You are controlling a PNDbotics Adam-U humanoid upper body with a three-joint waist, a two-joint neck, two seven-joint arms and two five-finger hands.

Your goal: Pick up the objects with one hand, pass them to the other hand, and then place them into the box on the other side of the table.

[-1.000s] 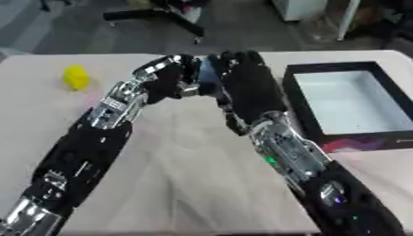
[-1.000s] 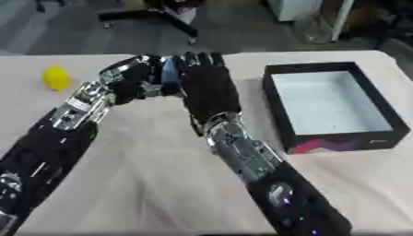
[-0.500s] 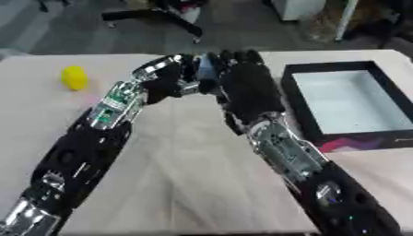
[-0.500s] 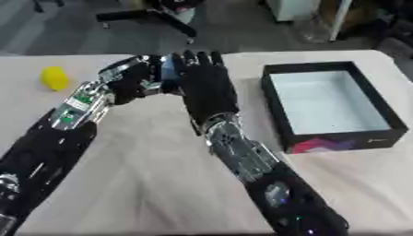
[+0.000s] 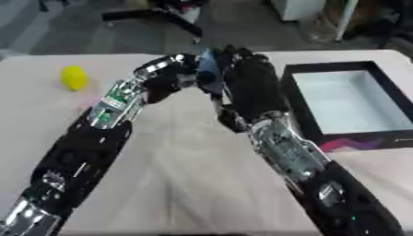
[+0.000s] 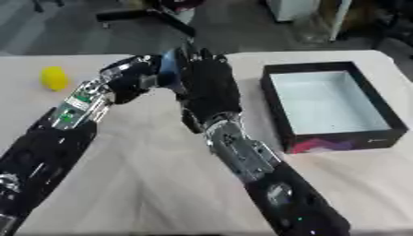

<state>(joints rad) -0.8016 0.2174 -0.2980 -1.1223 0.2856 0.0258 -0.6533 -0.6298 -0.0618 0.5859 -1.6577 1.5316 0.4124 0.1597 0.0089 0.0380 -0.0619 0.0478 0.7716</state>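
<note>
Nearest the camera, both black forearms rise from the lower edge across the pale table [image 5: 185,184], the left arm from the lower left and the right arm from the lower right, and they converge toward the middle of the far half. Up there the two hands meet above the table. The left hand [image 5: 167,79] has its fingers curled inward, and the right hand [image 5: 250,80] stands with its back to the camera, fingers bent toward the blue object. Between them sits this small light blue object [image 6: 171,69], touching both hands; its shape is hard to make out, since the hands cover most of it. The left hand's curled fingers appear to close on it, while the right hand's fingers lie against its other side, and whether they grip it cannot be told.

To the right, just beside the right hand and wrist, lies the box [image 6: 278,115], black-walled with a white inside and a coloured patch on its near wall; nothing shows in it. Off to the left, well apart from the hands, a yellow object [image 5: 73,77] rests on the table. Beyond the far edge, a dark floor and an office chair's base [image 5: 153,14] show.
</note>
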